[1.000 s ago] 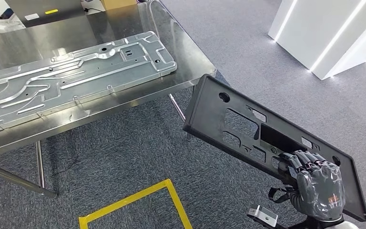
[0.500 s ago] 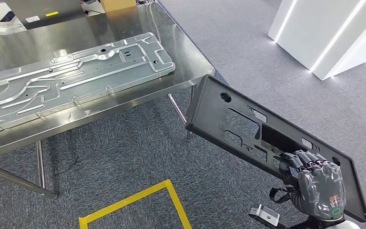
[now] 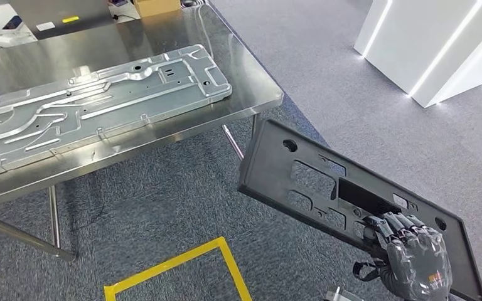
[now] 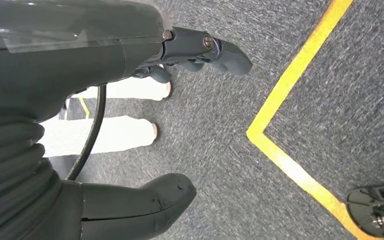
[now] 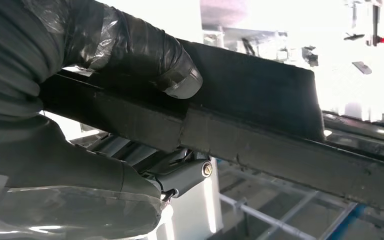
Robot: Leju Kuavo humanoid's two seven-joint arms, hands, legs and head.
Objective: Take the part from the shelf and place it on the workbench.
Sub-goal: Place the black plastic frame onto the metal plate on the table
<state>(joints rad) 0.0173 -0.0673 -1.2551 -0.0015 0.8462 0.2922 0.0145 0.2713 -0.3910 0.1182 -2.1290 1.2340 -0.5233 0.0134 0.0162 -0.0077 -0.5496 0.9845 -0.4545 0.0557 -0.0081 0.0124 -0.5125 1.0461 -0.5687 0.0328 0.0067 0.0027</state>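
The part is a long black plastic panel [image 3: 314, 175] with cut-outs, held tilted in the air over the carpet, just off the right corner of the steel workbench [image 3: 251, 81]. My right hand [image 3: 414, 257] grips it near its lower right end, fingers hooked through a cut-out. In the right wrist view the thumb [image 5: 175, 70] presses on the black panel [image 5: 260, 95] while the fingers curl under it. My left hand [image 4: 130, 125] hangs over the floor, fingers apart and holding nothing.
A large silver stamped metal plate [image 3: 100, 103] lies on the workbench. A yellow tape outline [image 3: 182, 266] marks the grey carpet. A white lit counter [image 3: 433, 44] stands at the right. A cardboard box [image 3: 157, 6] sits at the bench's far edge.
The view has barely shifted. The black panel and my right hand have dropped lower in the picture and moved a little left; the grip is unchanged.
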